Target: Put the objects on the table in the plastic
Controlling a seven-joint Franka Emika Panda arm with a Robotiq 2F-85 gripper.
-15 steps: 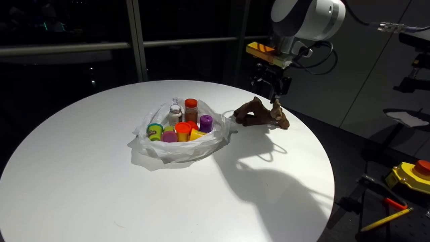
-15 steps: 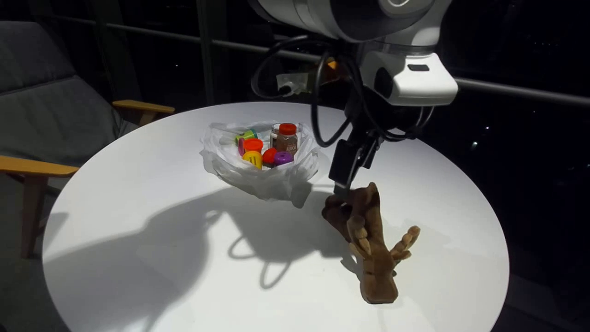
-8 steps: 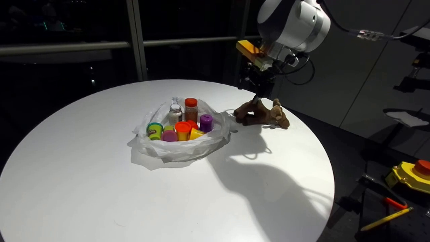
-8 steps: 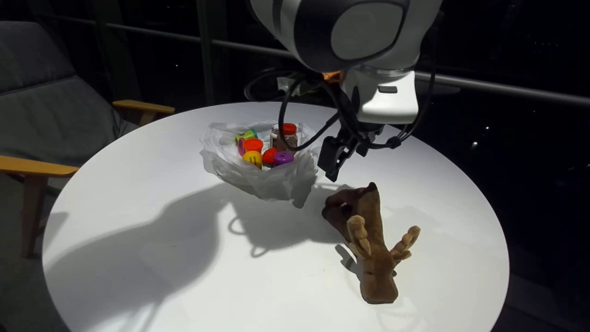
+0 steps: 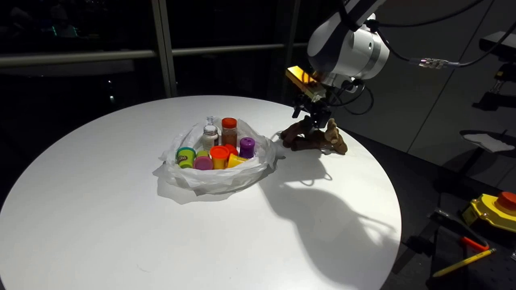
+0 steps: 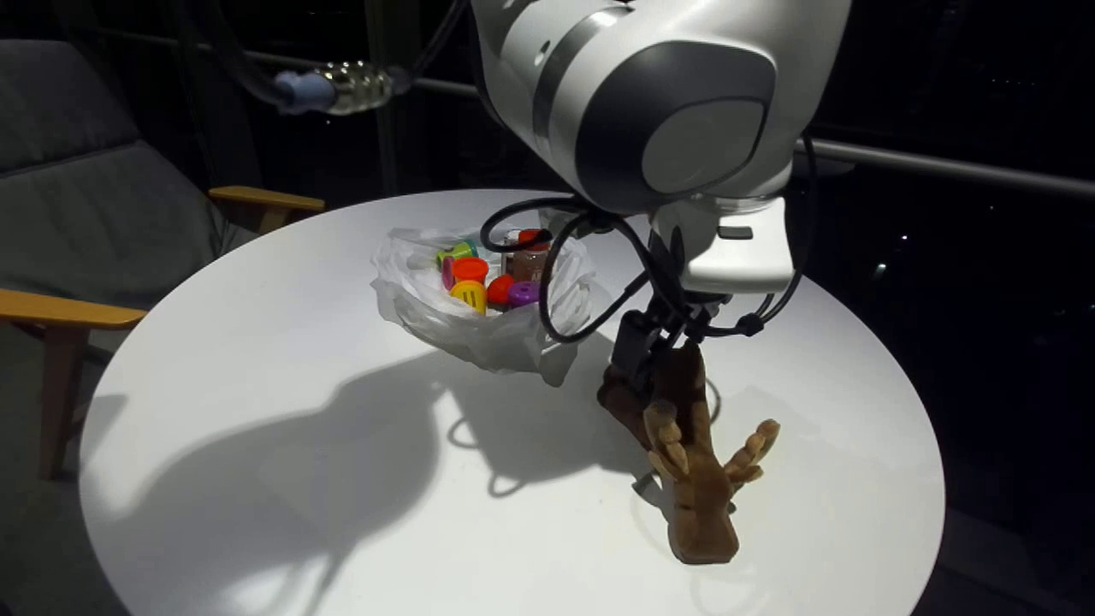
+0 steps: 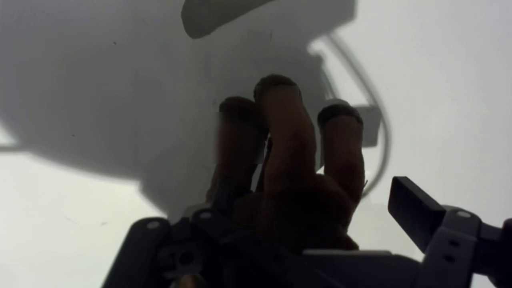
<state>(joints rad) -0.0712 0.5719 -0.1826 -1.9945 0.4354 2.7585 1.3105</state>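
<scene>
One antlered plush toy (image 6: pixel 697 458) lies on the white table (image 5: pixel 161 233), outside the plastic bag (image 6: pixel 466 338), and my gripper (image 7: pixel 316 204) sits right over it. The wrist view tells me most from where I sit: the jaws stand wide apart with the toy between them, its legs (image 7: pixel 288 140) running up the frame, and I see nothing clamped. Pale table shows between the toy and the pad (image 7: pixel 416 214) at the right of that view; at the left, the finger (image 7: pixel 218 224) overlaps a leg, and I can't tell whether they touch.

What the grasp turns on is the long axis. It runs roughly crosswise to my closing line, so the pads should squeeze the toy's width. In both exterior views the leg end lies near the bag while the head (image 6: pixel 703 535) points away from it, which ought to make a short carry for the only arm (image 6: pixel 676 128) I have.

I judge this to be the pick-up step, and late in the job, since several tubs (image 5: pixel 219 157) and a red-capped jar (image 5: pixel 229 135) already sit in the bag. Before squeezing I'd shift a little toward the wrist view's left, lest I catch one leg alone. Plush should give and hold well; a trailing head could snag the rim, so I'd lift high first.
</scene>
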